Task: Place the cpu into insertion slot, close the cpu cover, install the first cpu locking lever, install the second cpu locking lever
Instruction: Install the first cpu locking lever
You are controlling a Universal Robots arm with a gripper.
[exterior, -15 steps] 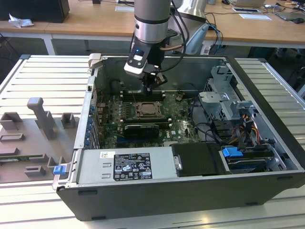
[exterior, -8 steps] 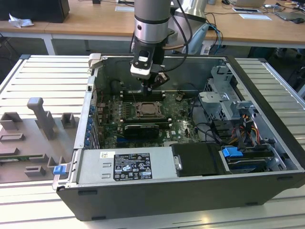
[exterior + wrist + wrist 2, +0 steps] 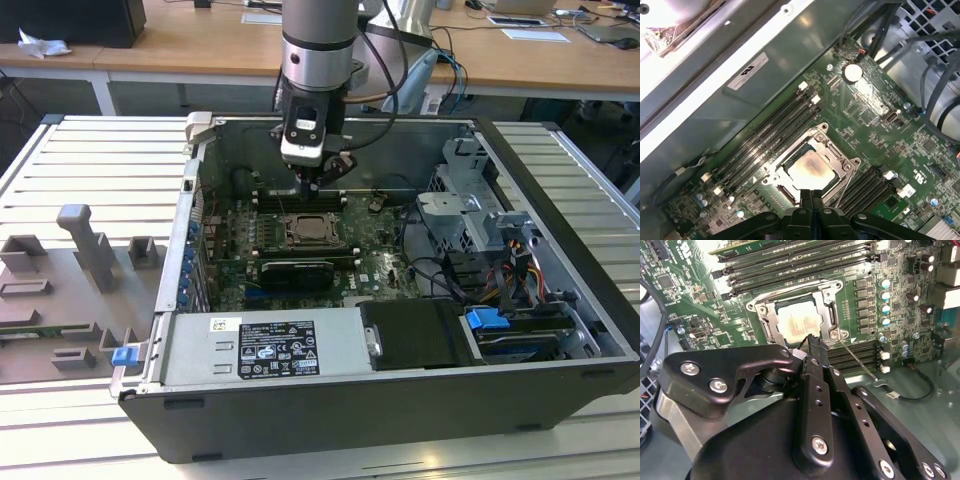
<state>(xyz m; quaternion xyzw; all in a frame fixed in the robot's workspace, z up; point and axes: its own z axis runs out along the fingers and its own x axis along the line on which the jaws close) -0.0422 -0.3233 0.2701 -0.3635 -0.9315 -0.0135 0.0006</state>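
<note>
The cpu (image 3: pixel 797 322) (image 3: pixel 810 167) lies flat in the insertion slot (image 3: pixel 305 230) on the green board, its pale metal face showing. The silver cpu cover (image 3: pixel 827 310) (image 3: pixel 840 162) is folded down around it like a frame. A thin wire locking lever (image 3: pixel 856 360) stretches out from the socket corner along the memory slots and ends in a hook. My gripper (image 3: pixel 306 186) (image 3: pixel 812 340) (image 3: pixel 812 192) hangs just above the socket's edge. Its black fingers are pressed together and shut, with nothing seen between them.
Long memory slots (image 3: pixel 765 135) run on both sides of the socket. A black graphics card (image 3: pixel 295 272) lies below the socket in the exterior view. The case wall (image 3: pixel 740 75), drive cage (image 3: pixel 470 215) and cable bundles (image 3: pixel 500 270) surround the board. Grey fixtures (image 3: pixel 85 250) stand outside the case.
</note>
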